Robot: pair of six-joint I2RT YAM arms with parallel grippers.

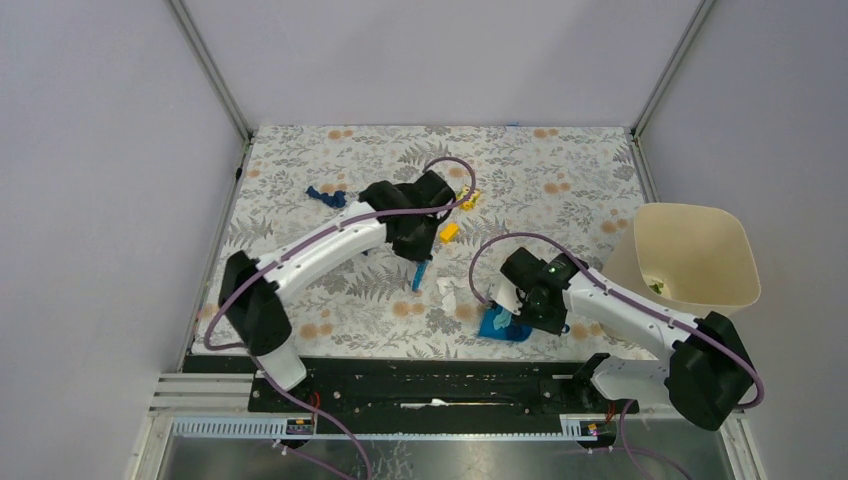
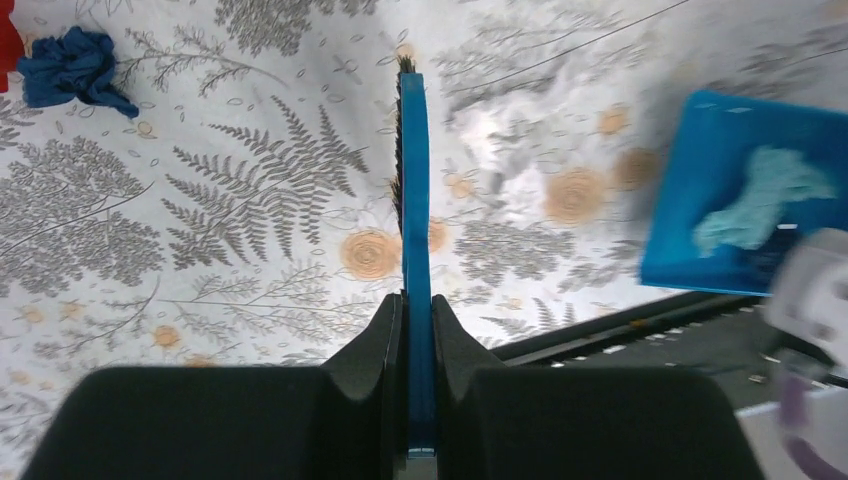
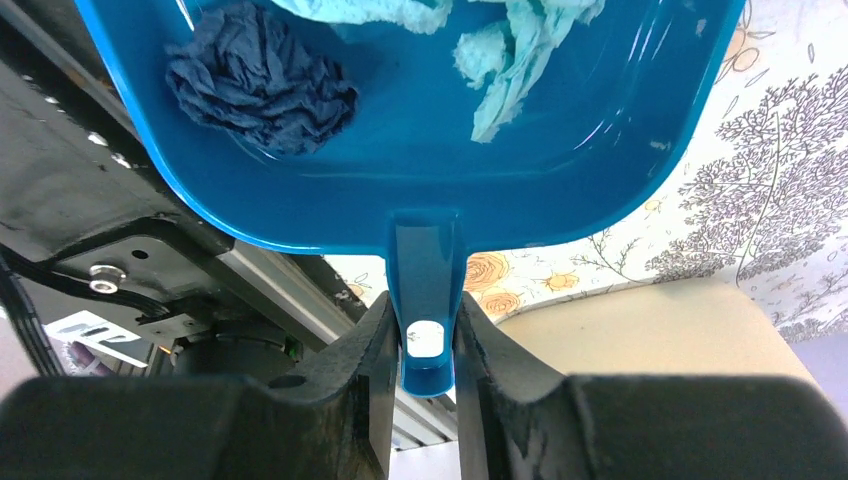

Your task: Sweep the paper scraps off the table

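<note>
Left gripper (image 2: 415,312) is clamped tight on the flat handle of the brush (image 2: 413,200). Bristle end points to top centre of the left wrist view, over the table (image 2: 250,300); can't tell if the bristles touch.

Right gripper (image 3: 425,318) pinches the dustpan (image 3: 560,180) by its handle tab. In the top view the pan sits lower centre, at the near edge of the cloth. It is already loaded:
- a loaded blue wad (image 3: 262,80), upper left of the right wrist view
- cyan scraps (image 3: 520,45), top centre

Paper scraps left out, seen from the top view:
- a pale wad (image 1: 447,290) at centre, between brush and pan, just beside the brush tip
- a loose blue wad (image 1: 325,193), upper left of centre, well apart from the pan

My read: next is another sweep, pale wad first.
- Pan lip flat on the cloth, mouth facing the brush. I can't tell if the lip is down now, so check it.
- Put the bristles behind the wad and make one low, slow stroke. These wads look light and will roll or hop if flicked.
- Keep the pan level so the load doesn't spill.
- Yellow block (image 1: 449,232) and yellow toys (image 1: 465,197) sit just above the brush; keep the stroke off them.
- For the loose blue wad, bring the pan closer instead of dragging it far.
- Then tip into the bin (image 1: 690,255), right side.
</note>
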